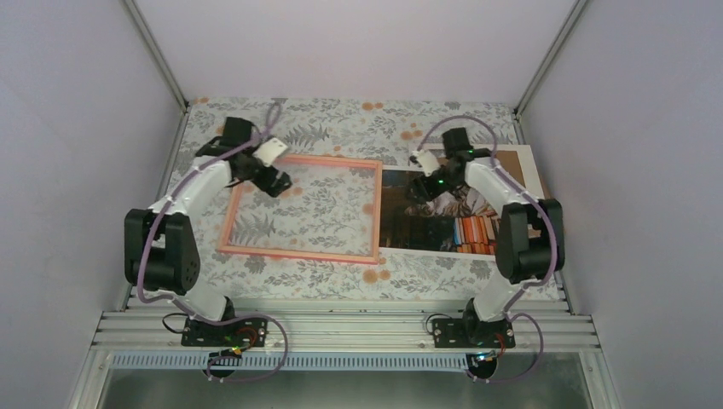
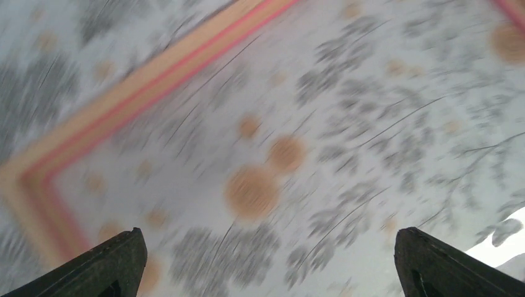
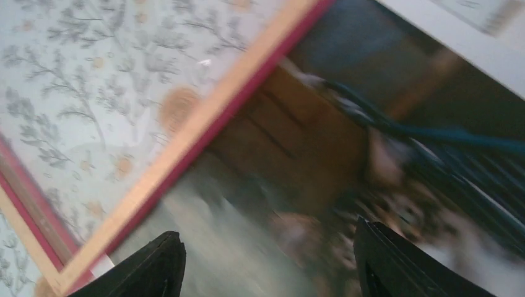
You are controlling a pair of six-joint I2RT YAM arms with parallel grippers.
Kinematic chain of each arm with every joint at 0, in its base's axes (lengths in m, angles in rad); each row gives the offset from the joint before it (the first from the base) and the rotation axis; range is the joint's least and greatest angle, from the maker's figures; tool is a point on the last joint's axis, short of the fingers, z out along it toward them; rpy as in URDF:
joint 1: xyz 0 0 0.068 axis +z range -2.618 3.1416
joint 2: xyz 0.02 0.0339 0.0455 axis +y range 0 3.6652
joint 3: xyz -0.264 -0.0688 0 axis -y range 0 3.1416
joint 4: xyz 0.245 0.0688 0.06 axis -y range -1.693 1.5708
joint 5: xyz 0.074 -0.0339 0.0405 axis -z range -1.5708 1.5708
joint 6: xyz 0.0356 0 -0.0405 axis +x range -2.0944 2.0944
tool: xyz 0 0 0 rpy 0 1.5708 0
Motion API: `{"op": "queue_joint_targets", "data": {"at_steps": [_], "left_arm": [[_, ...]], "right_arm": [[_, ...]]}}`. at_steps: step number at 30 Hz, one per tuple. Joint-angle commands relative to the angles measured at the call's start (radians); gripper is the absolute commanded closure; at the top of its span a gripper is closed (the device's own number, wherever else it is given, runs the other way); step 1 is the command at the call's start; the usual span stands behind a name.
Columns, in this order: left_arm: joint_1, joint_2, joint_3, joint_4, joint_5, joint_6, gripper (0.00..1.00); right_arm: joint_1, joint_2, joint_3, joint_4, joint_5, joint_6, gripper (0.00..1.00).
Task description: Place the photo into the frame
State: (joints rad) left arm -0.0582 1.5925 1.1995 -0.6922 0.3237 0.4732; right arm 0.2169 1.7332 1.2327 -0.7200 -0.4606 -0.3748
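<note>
Left pincer [image 2: 267, 234]: fingers wide apart, empty, well above the frame's far left corner.
Right pincer [image 3: 267, 230]: fingers apart, empty, just above the photo.
Photo [image 1: 401, 217]: flat on table [image 1: 341, 119], outside the frame, left edge meeting its right rail.
Frame [image 1: 298, 253]: flat, seemingly laid ready for loading.

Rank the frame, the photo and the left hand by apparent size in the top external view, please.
1. The frame and the photo: they look about equal, and the right arm hides part of the photo, so I do not rank them.
2. The left hand, much smaller.
</note>
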Motion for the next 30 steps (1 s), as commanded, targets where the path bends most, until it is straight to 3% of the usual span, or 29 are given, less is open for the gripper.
{"op": "queue_joint_targets", "data": {"at_steps": [1,6,12,17,24,30], "left_arm": [[-0.202,0.003,0.022,0.157,-0.017,0.111,0.00],[-0.445,0.073,0.066,0.267,-0.069,0.229,0.00],[-0.637,0.253,0.196,0.274,-0.054,0.245,0.00],[-0.752,0.408,0.295,0.276,-0.090,0.234,0.00],[-0.806,0.563,0.400,0.226,-0.176,0.235,0.00],[-0.747,0.536,0.311,0.205,-0.182,0.258,0.00]], "right_arm": [[-0.149,-0.114,-0.040,-0.074,0.004,-0.082,0.30],[-0.313,-0.140,-0.032,-0.098,0.019,-0.075,0.29],[-0.529,-0.107,-0.014,-0.121,0.012,-0.049,0.29],[-0.562,-0.129,-0.057,-0.109,0.026,-0.045,0.29],[-0.563,-0.146,-0.093,-0.091,0.035,-0.051,0.30],[-0.564,-0.144,-0.093,-0.101,0.043,-0.084,0.30]]}}
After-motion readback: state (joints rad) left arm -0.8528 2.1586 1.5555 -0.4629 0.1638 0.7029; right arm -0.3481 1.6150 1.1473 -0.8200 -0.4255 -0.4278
